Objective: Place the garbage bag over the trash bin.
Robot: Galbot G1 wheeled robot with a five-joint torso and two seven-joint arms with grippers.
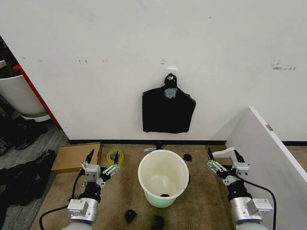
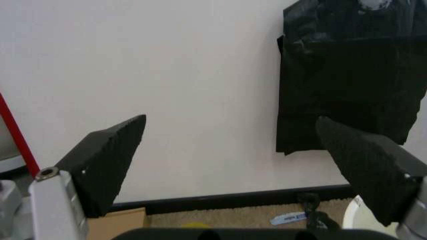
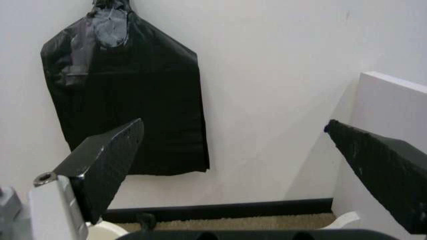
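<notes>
Left to right.

- Far left: bigger white tub (image 1: pixel 18 96) against the wall, dark heap (image 1: pixel 21 179) on the floor below it. Neither is ours.
- Flat cardboard box (image 1: pixel 76 157) on the carpet, just outboard of the left pincer (image 1: pixel 103 155). The pincer is released, jaws spread wide, nothing between them, and it hovers well above the floor pointing at the wall. A yellow tape roll (image 1: pixel 114 155) lies just beside it.
- Trash bin (image 1: pixel 163 178): upright on the floor between the two pincers, mouth open, unlined. There's a small dark scrap at the bottom.
- Flat black bundle (image 1: pixel 168 112): hangs on the wall from its knotted top, straight above and behind the bin, long axis vertical, bottom edge clear of the rim.
- Garbage bag: I can't tell a single loose bag apart from that bundle.
- Right pincer (image 1: pixel 222 153): also released and empty, mirrors the left. White panel (image 1: pixel 268 158) just outboard of it.

Key relation: the black plastic lies forward and up from both pincers, on the centreline. Each arm would reach inward and up. The right looks marginally nearer, but it's too close to call.

Counts:
- 1 bin
- 1 hanging bundle
- 2 pincers
- 5 small black bits (image 1: pixel 130 215) on the carpet around the bin
</notes>
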